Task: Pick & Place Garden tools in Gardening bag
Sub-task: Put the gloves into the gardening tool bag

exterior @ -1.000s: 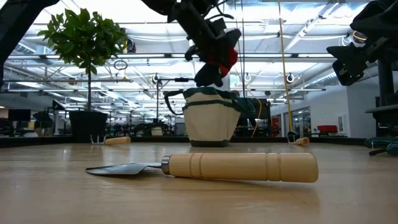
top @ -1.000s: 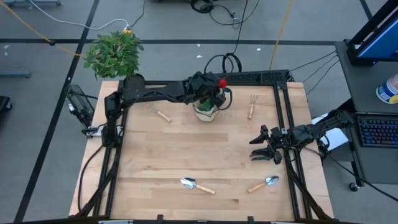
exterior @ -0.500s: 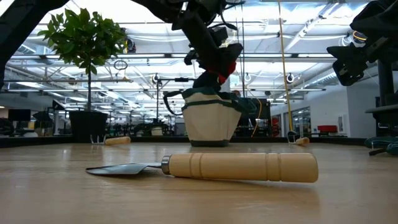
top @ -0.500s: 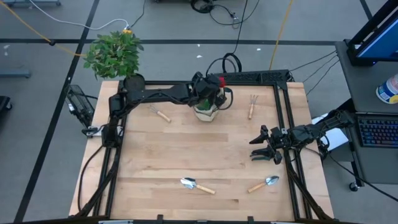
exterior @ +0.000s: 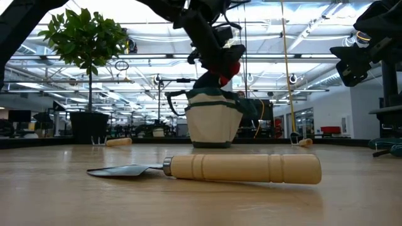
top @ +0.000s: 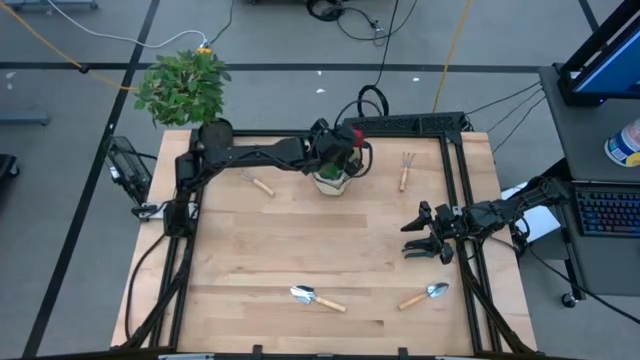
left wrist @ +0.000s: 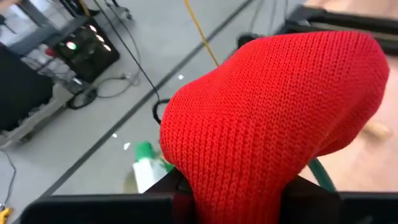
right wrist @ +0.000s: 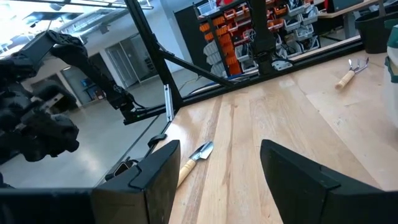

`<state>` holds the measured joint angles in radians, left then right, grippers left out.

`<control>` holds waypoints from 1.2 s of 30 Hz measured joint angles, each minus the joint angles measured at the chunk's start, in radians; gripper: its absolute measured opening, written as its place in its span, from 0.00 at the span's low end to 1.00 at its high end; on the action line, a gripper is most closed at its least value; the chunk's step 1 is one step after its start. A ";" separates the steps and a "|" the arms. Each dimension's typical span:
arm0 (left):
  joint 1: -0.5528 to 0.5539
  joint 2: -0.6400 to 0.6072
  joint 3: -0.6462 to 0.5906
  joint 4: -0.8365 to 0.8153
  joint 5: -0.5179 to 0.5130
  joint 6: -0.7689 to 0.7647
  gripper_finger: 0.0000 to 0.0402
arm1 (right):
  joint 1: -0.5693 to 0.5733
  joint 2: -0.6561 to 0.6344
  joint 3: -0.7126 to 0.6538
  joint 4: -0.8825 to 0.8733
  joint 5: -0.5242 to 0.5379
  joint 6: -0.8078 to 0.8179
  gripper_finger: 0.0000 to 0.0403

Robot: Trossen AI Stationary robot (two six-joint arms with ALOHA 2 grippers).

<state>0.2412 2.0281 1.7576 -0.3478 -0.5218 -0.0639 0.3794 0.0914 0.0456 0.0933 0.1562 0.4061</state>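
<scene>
My left gripper [top: 340, 150] is over the beige, green-trimmed gardening bag [top: 331, 181] at the table's far middle. It is shut on a red-and-black glove [exterior: 227, 65]. The glove's red knit [left wrist: 280, 106] fills the left wrist view, with a green-white bottle [left wrist: 146, 165] beyond it. My right gripper [top: 421, 238] is open and empty above the table near its right edge. Two wooden-handled trowels [top: 316, 297] [top: 425, 294] lie flat near the front. Two claw rakes [top: 405, 170] [top: 258, 182] lie either side of the bag. My left gripper pinches the glove's red knit part [left wrist: 239, 186] between its two fingers; the cloth bulges out past them and hides the place of contact. The glove hangs below the gripper, its black lower end [exterior: 210, 81] at the bag's mouth [exterior: 213, 94].
A leafy potted plant [top: 183, 85] stands at the table's far left corner. A dark frame rail [top: 455, 180] runs along the table's right side. The middle of the wooden table [top: 300, 240] is bare.
My left gripper has gone down a little toward the bag with the glove. The glove's black lower end now reaches the bag's mouth.
</scene>
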 joint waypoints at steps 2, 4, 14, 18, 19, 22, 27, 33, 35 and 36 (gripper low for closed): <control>-0.007 0.007 0.000 -0.018 0.021 0.000 0.19 | 0.000 0.000 0.000 0.000 0.000 0.000 0.53; -0.012 0.013 0.000 -0.026 0.026 -0.001 0.19 | 0.000 0.000 0.000 0.000 0.000 0.000 0.53; -0.002 0.015 0.000 -0.045 0.078 -0.029 0.19 | 0.000 0.000 0.000 0.000 0.000 0.000 0.53; 0.003 0.015 0.000 -0.127 0.101 -0.049 0.21 | 0.000 0.000 0.000 0.000 0.000 0.000 0.53; 0.004 0.015 0.000 -0.144 0.100 -0.048 0.21 | 0.000 0.000 0.000 0.000 0.000 0.000 0.53; 0.010 0.015 0.000 -0.174 0.114 -0.050 0.21 | 0.000 0.000 0.000 0.000 0.000 0.000 0.53; 0.015 0.015 0.000 -0.178 0.155 -0.050 0.22 | 0.000 0.000 0.000 0.000 0.000 0.000 0.53; 0.016 0.015 0.000 -0.179 0.149 -0.049 0.22 | 0.000 0.000 0.000 0.000 0.000 0.000 0.53; 0.018 0.015 0.000 -0.180 0.141 -0.045 0.22 | 0.000 0.000 0.000 0.000 0.000 0.000 0.53; 0.018 0.015 0.000 -0.181 0.128 -0.043 0.22 | 0.000 0.000 0.000 0.000 0.000 0.000 0.53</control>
<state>0.2588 2.0430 1.7576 -0.5285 -0.3935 -0.1066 0.3794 0.0910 0.0454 0.0937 0.1558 0.4062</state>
